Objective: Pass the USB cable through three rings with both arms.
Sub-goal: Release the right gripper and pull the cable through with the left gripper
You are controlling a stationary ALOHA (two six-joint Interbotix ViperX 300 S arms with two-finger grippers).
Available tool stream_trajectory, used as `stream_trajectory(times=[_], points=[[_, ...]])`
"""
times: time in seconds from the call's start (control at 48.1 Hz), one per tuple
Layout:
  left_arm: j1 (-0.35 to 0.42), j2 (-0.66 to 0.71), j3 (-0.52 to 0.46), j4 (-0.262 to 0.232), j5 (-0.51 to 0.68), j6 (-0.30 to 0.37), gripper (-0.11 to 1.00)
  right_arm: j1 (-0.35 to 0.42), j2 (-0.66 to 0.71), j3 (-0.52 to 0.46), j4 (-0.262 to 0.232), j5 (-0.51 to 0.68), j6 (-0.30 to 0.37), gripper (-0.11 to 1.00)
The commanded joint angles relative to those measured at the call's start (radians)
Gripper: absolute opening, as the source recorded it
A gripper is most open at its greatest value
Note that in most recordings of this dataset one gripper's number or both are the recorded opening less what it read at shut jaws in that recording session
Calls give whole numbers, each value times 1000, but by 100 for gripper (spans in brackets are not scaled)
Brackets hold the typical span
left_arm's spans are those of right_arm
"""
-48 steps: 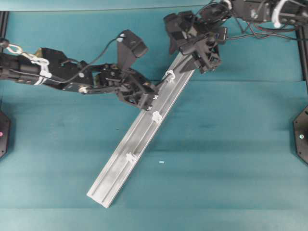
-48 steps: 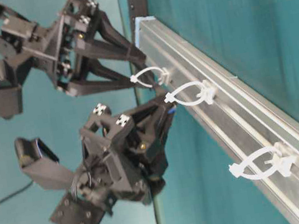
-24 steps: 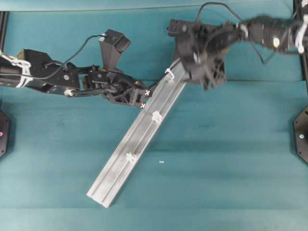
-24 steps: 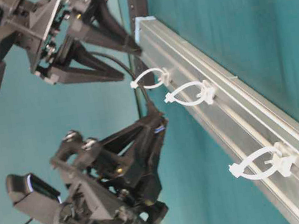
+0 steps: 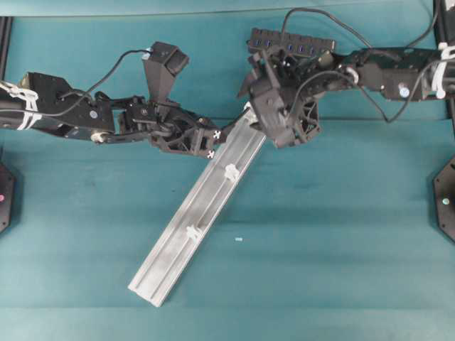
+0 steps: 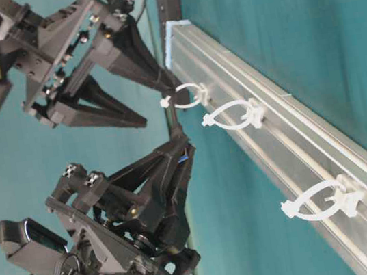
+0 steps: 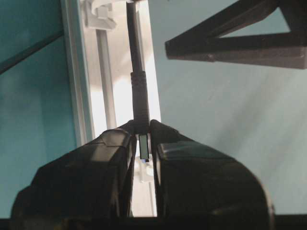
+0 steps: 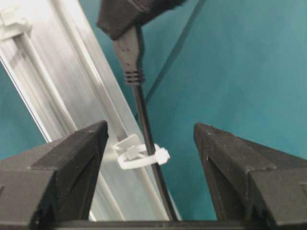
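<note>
Change since earlier frames: both arms have shifted; the right gripper has swung in over the top end of the rail, and the left gripper has drawn back slightly from the rail's edge, turning at the wrist.
Left gripper: black, triangular two-finger claw with white cross marks, jaws clamped on the plug end of the USB cable; in the left wrist view the metallic tip sits pinched between the two fingers.
Right gripper: black, triangular two-finger claw, jaws spread wide with nothing between the pads; in the right wrist view its fingers straddle the cable and the first ring without touching either.
USB cable: thin, dark, flexible cord with a ribbed strain relief; it runs from the left gripper through the first ring and on toward the top of the table.
Three rings: small white plastic loop clips spaced along the rail; the first ring lies under the right gripper, the second ring and third ring stand free, with no cable in them.
Rail: long silver aluminium rail, lying diagonally on the teal table.
Hub: black multi-port hub bar with blue sockets, near the table's far edge.
</note>
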Motion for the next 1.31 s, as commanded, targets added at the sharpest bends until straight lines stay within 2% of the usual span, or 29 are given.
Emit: stream_trajectory(times=[0.0,0.312,0.707,0.79,0.957,1.019,1.29], points=[[-5,-58,-14,5,-8,-2,9,9,9,-6,-8,-21,11,78],[-5,-55,-15,5,-6,-2,9,17,25,-12,-14,-29,11,76],[-5,-54,-17,5,-8,0,9,17,51,-14,-14,-23,8,68],[-5,-54,-17,5,-8,0,9,17,55,-18,-14,-26,6,59],[-5,-54,-20,5,-6,0,9,17,58,-28,-14,-35,6,20],[-5,-54,-21,5,-6,0,9,17,60,-31,-14,-38,6,8],[-5,-52,-23,5,-8,11,9,17,60,-34,-14,-37,6,7]])
